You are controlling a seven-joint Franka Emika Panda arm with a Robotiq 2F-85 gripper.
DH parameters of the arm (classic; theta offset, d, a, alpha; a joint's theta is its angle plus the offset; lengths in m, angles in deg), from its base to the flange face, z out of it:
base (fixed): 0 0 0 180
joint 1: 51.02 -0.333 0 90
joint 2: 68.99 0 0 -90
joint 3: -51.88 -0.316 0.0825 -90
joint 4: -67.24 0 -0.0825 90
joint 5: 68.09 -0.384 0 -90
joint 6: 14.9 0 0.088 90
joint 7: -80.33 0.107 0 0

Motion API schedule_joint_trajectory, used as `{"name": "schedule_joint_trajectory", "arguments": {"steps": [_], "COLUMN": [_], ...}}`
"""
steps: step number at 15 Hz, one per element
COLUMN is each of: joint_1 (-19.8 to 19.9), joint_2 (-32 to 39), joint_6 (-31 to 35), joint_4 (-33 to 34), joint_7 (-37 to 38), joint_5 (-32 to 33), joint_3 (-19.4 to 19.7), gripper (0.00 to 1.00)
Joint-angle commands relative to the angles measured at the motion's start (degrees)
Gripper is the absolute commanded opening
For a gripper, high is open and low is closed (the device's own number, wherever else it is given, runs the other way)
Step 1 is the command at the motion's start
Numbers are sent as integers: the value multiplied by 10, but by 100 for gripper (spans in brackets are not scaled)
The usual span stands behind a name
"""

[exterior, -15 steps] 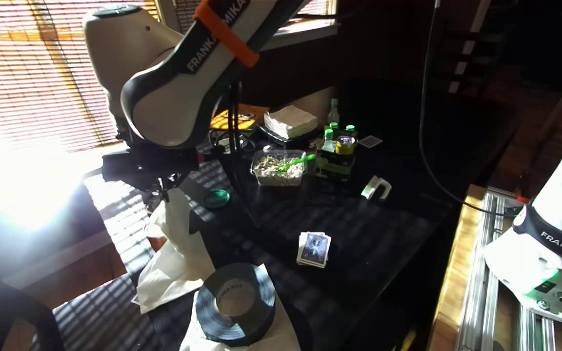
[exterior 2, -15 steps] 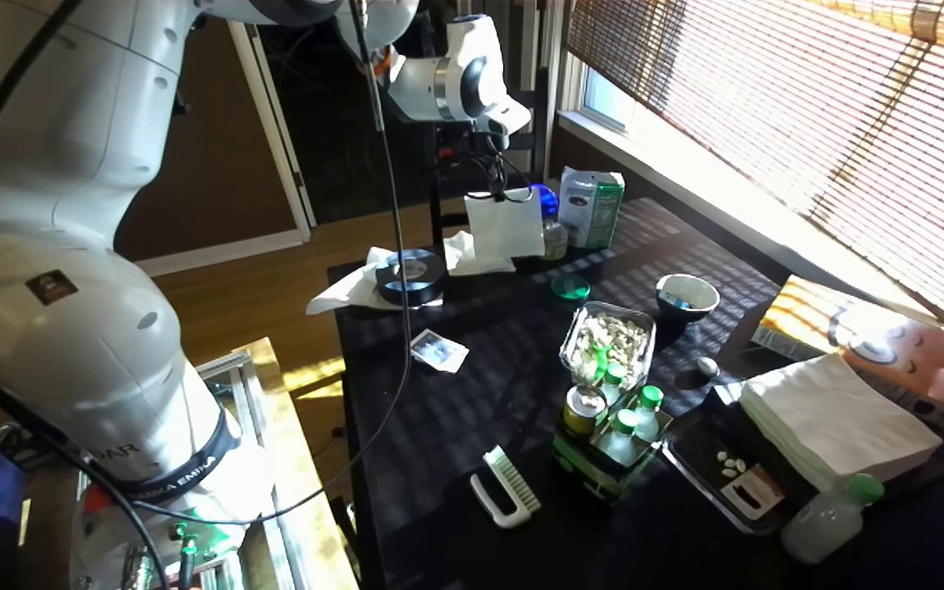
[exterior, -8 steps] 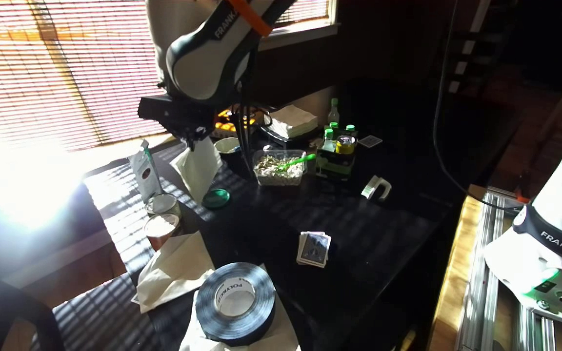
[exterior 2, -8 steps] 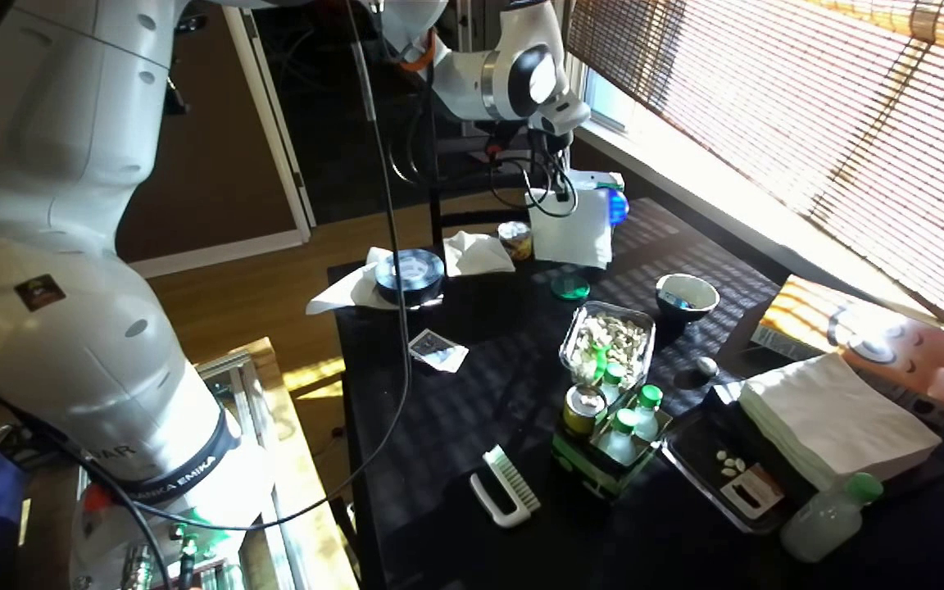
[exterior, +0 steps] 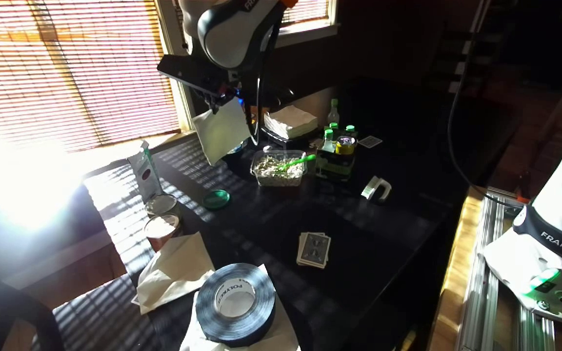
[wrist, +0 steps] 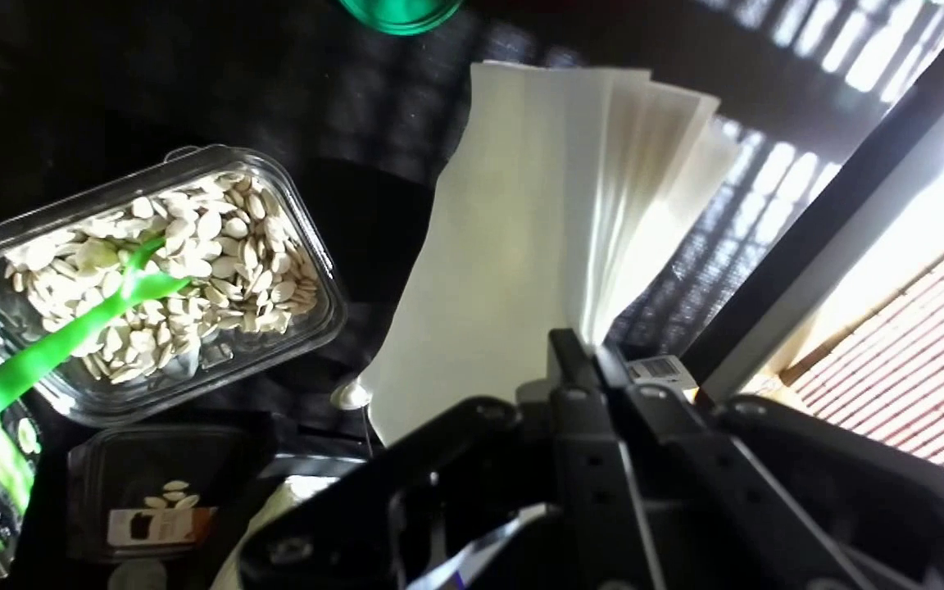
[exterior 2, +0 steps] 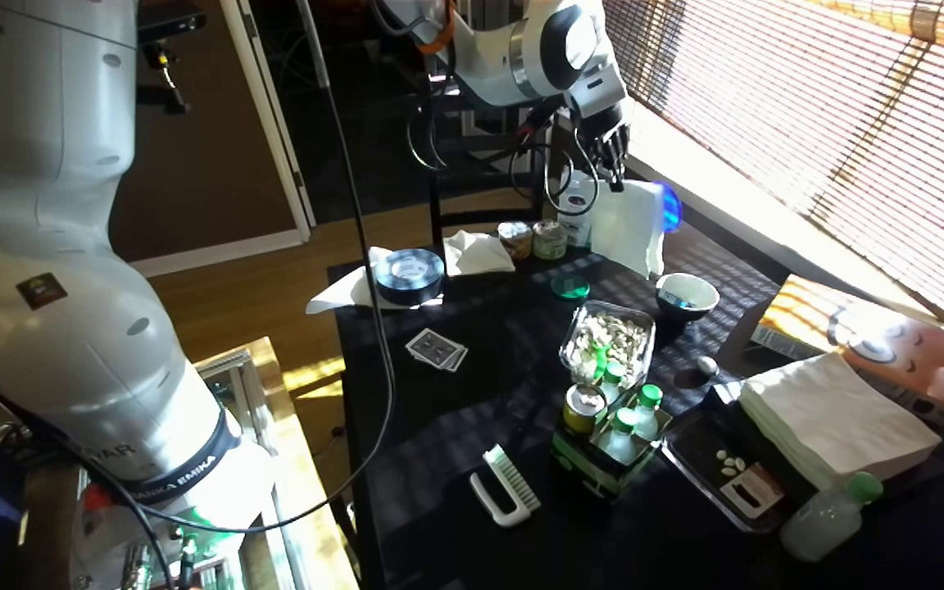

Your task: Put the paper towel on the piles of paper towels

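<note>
A green utensil (wrist: pixel 79 330) sticks out of a clear tub (wrist: pixel 234 360) of seeds (wrist: pixel 226 254), beside a carton (exterior 2: pixel 583 459) of green-capped bottles (exterior 2: pixel 621 442).

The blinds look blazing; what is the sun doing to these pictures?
In an exterior view, white glare swallows the lower left of the blinds, while the upper right is nearly black; in both exterior views, striped shadows fall across the table; in the wrist view, broken sunlight dapples the table beyond the paper towel, and the gripper looks dark.

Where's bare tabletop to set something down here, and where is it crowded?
Bare table lies between the playing cards, the brush and the seed tub. It is crowded around the towel pile, with tray, bottle and orange box close by.
</note>
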Motion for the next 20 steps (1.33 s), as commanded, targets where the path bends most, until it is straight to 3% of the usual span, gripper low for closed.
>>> {"name": "schedule_joint_trajectory", "arguments": {"steps": [1, 4, 12, 16, 17, 20], "joint_1": [18, 40, 175, 208, 196, 201], "joint_2": [-5, 2, -29, -15, -10, -18], "joint_6": [-3, -9, -4, -20, -30, -15], "joint_4": [-2, 13, 14, 42, 47, 30], "joint_7": [16, 4, -115, -176, -150, -155], "joint_5": [18, -6, -70, -66, -47, -53], "joint_3": [-20, -37, -40, -27, -10, -11], "gripper": [3, 1, 1, 1, 1, 3]}}
